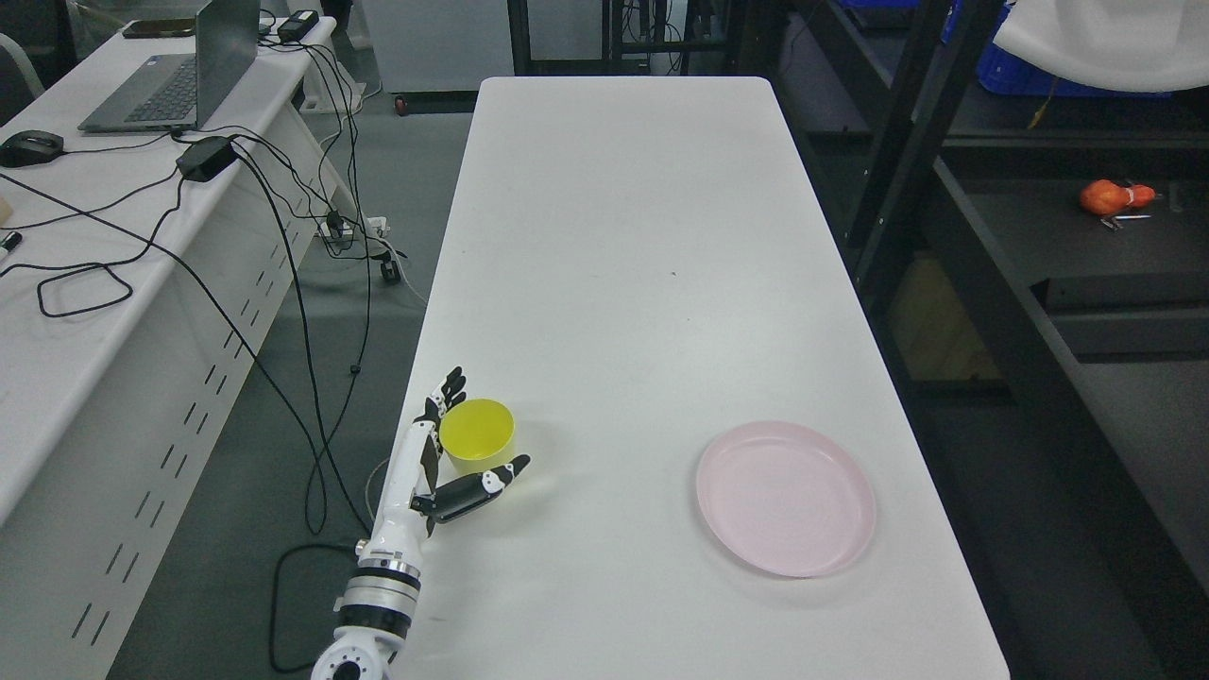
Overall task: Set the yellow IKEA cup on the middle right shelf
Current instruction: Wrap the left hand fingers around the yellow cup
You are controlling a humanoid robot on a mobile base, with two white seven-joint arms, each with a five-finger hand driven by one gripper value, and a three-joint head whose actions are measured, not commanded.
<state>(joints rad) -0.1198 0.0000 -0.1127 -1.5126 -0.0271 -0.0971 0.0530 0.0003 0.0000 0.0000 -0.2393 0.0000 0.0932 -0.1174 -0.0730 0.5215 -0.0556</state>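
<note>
the yellow cup (pixel 478 433) stands upright near the white table's (pixel 623 236) left front edge, the left hand (pixel 451 463) spread open around it, thumb in front, with a pink plate (pixel 786 498) well apart to its right.

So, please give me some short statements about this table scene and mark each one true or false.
1. The yellow cup stands upright on the white table. True.
2. The left robot hand is at the cup, thumb on one side and fingers on the other. True.
3. The cup sits on the pink plate. False: they are well apart, the plate to the right of the cup.
4. The plate holds food. False: it is empty.
5. The right robot hand is over the plate. False: it is out of view.
</note>
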